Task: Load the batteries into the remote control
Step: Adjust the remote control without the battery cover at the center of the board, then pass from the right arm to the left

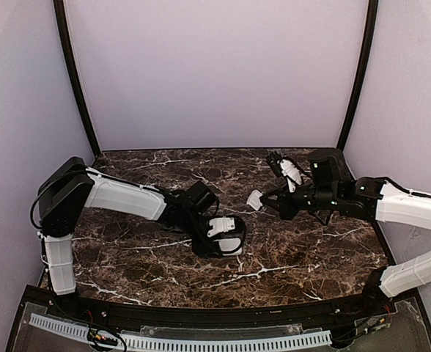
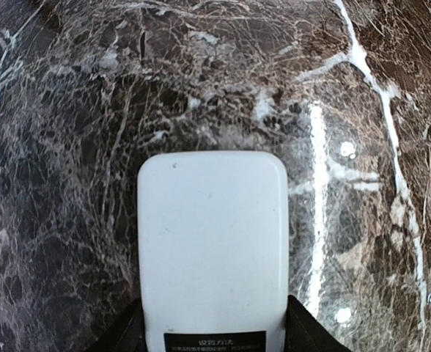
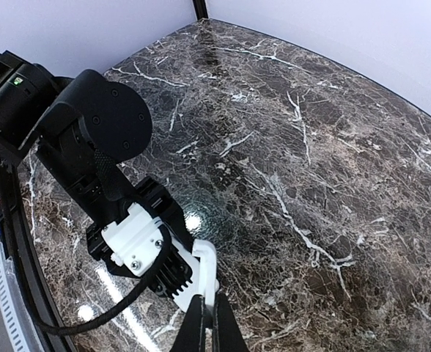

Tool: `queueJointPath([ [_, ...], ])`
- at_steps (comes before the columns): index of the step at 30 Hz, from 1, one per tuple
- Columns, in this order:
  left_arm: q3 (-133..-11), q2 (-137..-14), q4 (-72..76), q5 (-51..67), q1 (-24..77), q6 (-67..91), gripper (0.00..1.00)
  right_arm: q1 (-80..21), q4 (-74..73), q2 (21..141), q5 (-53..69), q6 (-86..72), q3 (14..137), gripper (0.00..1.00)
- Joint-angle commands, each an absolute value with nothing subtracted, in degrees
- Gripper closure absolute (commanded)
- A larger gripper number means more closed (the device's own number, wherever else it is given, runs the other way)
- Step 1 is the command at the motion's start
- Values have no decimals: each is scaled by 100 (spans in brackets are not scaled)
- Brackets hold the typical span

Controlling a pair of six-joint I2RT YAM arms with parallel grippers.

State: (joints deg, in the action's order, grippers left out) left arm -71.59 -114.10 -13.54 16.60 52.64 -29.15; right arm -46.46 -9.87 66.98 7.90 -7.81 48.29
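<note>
The remote control [image 2: 212, 242] lies white back up on the marble, a black label at its near end; no battery recess shows. My left gripper [image 2: 214, 330] is shut on its sides, low over the table in the top view [image 1: 223, 236]. My right gripper [image 1: 268, 202] is shut on a small flat white cover piece [image 1: 255, 199], held above the table just right of the left gripper. In the right wrist view the cover [image 3: 209, 275] stands edge-on between the closed fingers [image 3: 227, 334]. No orange batteries show in any view.
The dark marble table [image 1: 303, 257] has a raised black front rim [image 1: 201, 315]. Lilac walls and two black corner posts [image 1: 76, 81] enclose the back and sides. The left arm's wrist [image 3: 138, 242] sits close in front of the right gripper.
</note>
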Motion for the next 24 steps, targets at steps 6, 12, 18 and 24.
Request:
queueJointPath([
  [6, -6716, -10517, -1078, 2019, 5071, -2665, 5, -4614, -777, 6819, 1301, -447, 4963, 100],
  [12, -6190, -9315, -268, 2047, 5071, -2131, 1, -4926, -915, 6810, 1396, 148, 5076, 100],
  [18, -5076, -7823, 1108, 2143, 5076, -1476, 6, -5446, -1121, 6938, 1298, 677, 5277, 100],
  [24, -4884, -7395, 1246, 2708, 5162, -1299, 26, -5661, -1006, 6909, 1452, 711, 5367, 100],
])
